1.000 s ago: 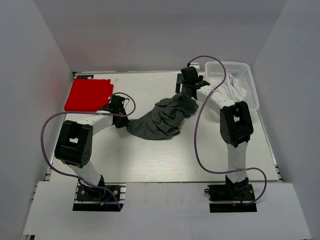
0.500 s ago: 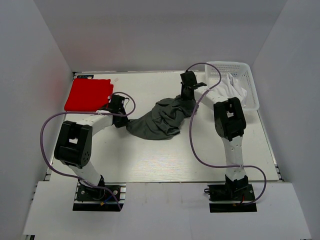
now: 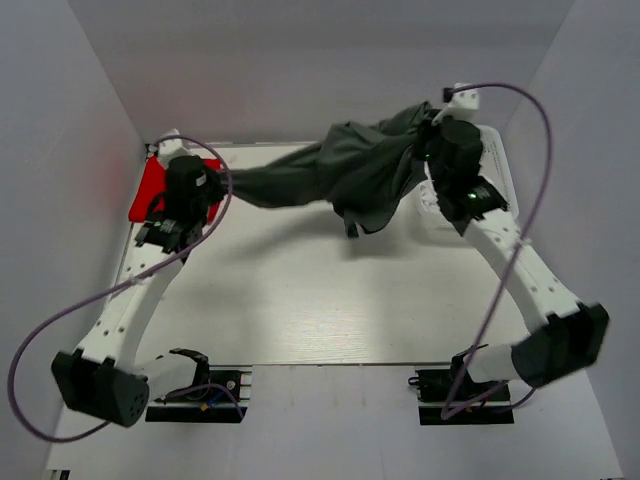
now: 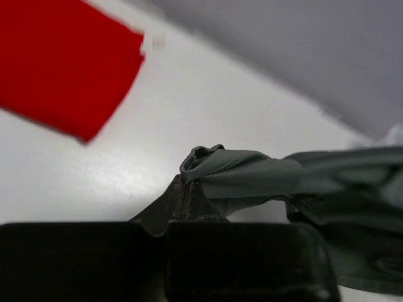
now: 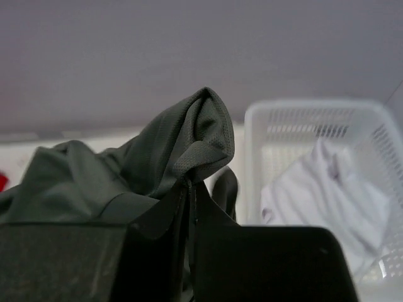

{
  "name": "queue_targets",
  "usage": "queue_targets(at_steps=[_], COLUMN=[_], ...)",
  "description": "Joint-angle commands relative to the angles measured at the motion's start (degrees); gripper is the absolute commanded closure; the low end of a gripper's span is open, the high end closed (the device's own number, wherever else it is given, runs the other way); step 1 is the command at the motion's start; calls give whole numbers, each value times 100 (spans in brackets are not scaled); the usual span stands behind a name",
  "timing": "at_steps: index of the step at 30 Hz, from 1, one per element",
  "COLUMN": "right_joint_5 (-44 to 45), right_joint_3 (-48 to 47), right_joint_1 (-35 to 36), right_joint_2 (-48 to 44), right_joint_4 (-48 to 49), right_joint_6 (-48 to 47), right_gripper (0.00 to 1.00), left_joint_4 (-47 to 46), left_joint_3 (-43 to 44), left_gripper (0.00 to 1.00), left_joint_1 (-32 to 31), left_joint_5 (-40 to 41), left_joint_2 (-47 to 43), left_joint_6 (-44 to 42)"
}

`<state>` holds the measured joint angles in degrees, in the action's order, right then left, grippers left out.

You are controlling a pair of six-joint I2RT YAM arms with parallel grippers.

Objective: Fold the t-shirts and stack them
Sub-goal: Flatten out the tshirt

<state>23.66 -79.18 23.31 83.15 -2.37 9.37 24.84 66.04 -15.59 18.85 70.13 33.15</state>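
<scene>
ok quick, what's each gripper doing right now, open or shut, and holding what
The left gripper is shut on a bunched edge of the dark grey t-shirt.
The right gripper is shut on another fold of it.

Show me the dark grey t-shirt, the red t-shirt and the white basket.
dark grey t-shirt [image 3: 365,170]: top view, hanging middle.
red t-shirt [image 4: 56,69]: left wrist view, flat centre.
white basket [image 5: 308,108]: right wrist view, top rim.

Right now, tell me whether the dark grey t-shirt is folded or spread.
Neither: the dark grey t-shirt hangs bunched, stretched between the left gripper and right gripper, both shut on it.
</scene>
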Motion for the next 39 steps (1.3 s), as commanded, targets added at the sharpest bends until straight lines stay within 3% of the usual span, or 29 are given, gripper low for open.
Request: queue_targets(at_steps=[1, 6, 10, 22, 29, 32, 33, 34, 35, 36, 37, 38, 39], right_joint_5=[235, 315, 96, -915, -1283, -1915, -2318, -2496, -2550, -2568, -2516, -2472, -2471], right_joint_3=[367, 842, 1001, 913, 1158, 1308, 1334, 1326, 1134, 1002, 853, 207, -95], right_joint_1=[-28, -37, -28, -11, -37, -37, -37, -54, -63, -90, -125, -151, -186], right_joint_2=[-869, -2416, -3286, -4044, -2878, -1851, -1055, -1047, -177, 136, 409, 1343, 1587], right_joint_4=[834, 1071, 1143, 274, -150, -54, 69, 70, 157, 175, 132, -147, -297], right_joint_6=[-523, -866, -1139, -981, -50, 179, 180, 162, 127, 144, 136, 118, 49], right_gripper=[100, 100, 100, 100, 100, 100, 100, 100, 100, 100, 87, 76, 61], left_joint_4=[47, 231, 661, 917, 1032, 1084, 1032, 1101, 1232, 1408, 1723, 1865, 2006], left_joint_3=[383, 637, 1226, 1675, 1027, 395, 157, 155, 155, 224, 451, 610, 812], left_gripper=[100, 100, 100, 100, 100, 100, 100, 100, 100, 100, 100, 98, 93], left_joint_1=[-5, 48, 48, 101, 39, 153, 223, 224, 328, 407, 478, 644, 732], left_joint_5=[1065, 1902, 2675, 2703, 1966, 1876, 2059, 2061, 2148, 2201, 2202, 2202, 2132], left_joint_2=[-832, -2044, -2459, -3075, -2409, -1601, -964, -557, -109, 357, 1266, 1693, 2097], left_joint_6=[122, 122, 130, 69, 148, 402, 586, 701, 841, 1017, 1271, 1378, 1379])
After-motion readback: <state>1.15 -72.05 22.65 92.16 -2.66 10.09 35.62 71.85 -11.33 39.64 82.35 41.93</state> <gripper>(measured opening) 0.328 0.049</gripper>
